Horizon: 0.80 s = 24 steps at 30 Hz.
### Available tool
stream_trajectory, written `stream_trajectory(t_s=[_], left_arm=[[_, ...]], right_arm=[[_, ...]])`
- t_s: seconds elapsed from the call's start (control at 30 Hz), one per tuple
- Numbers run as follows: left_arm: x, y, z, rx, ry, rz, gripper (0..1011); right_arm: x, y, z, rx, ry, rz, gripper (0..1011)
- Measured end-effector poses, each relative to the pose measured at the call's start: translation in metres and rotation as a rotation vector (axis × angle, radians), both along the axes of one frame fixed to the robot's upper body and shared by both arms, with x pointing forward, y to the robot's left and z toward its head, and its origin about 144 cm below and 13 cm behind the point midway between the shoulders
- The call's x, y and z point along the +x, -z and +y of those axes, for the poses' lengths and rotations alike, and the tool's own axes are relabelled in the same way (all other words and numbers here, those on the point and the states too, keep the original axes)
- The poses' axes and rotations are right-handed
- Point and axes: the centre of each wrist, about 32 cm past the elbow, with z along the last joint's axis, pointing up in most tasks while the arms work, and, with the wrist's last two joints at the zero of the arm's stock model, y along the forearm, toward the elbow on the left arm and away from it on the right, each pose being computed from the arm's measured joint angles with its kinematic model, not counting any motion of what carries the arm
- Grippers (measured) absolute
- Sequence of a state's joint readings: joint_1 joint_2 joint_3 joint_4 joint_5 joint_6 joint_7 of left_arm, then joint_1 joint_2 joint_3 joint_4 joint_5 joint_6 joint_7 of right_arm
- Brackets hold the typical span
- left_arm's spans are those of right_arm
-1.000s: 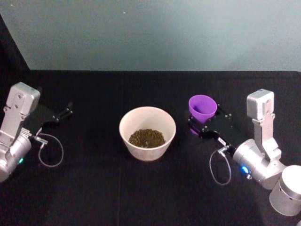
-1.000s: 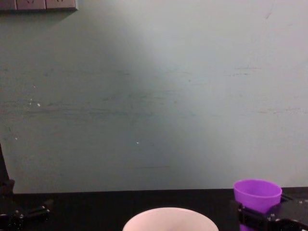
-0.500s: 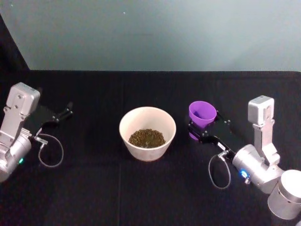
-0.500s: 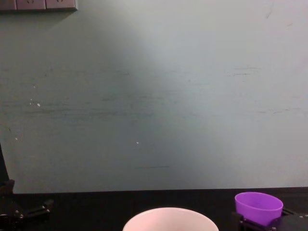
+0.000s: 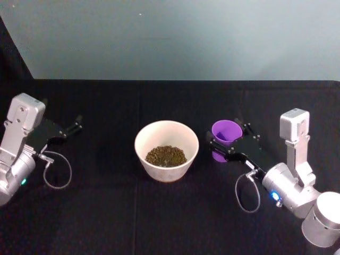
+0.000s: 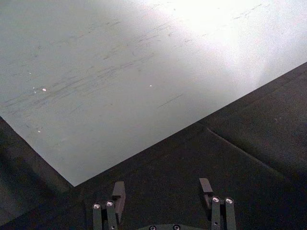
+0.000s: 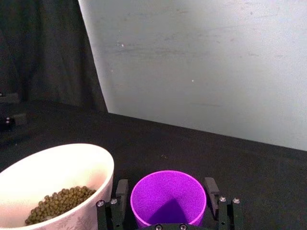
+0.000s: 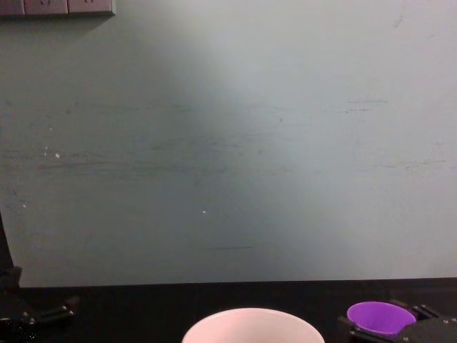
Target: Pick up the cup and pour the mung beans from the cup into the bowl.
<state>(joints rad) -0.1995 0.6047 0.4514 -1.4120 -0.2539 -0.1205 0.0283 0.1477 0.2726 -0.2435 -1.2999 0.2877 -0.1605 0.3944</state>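
Observation:
The purple cup stands upright just right of the bowl, and my right gripper is open around it with a finger on each side. In the right wrist view the cup looks empty between the black fingers. The mung beans lie heaped in the bottom of the pinkish-white bowl, also seen as mung beans inside the bowl. From the chest the cup sits low at the right beside the bowl rim. My left gripper is parked open at the far left.
A black cloth covers the table, and a pale green wall rises behind its far edge. Cable loops hang by each wrist. The left gripper faces bare cloth and wall.
My right gripper has carried the cup downward, and the cup now sits level and lower. The left arm has not moved.

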Motion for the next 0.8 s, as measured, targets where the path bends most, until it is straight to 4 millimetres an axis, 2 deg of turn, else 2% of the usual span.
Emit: stream_trajectory(t_s=[0.2,0.5,0.63,0.8], left_arm=[[0.000,0.000,0.000,0.000,0.000,0.000,1000],[0.000,0.000,0.000,0.000,0.000,0.000,1000],[0.000,0.000,0.000,0.000,0.000,0.000,1000],[0.000,0.000,0.000,0.000,0.000,0.000,1000]], right_arm=[[-0.001,-0.010,0.000,0.010,0.012,-0.031,1003],[0.000,-0.047,-0.007,0.033,0.047,-0.115,1002],[0.000,-0.060,-0.015,0.010,0.090,-0.125,1003],[0.000,-0.065,-0.027,-0.017,0.144,-0.118,1003]])
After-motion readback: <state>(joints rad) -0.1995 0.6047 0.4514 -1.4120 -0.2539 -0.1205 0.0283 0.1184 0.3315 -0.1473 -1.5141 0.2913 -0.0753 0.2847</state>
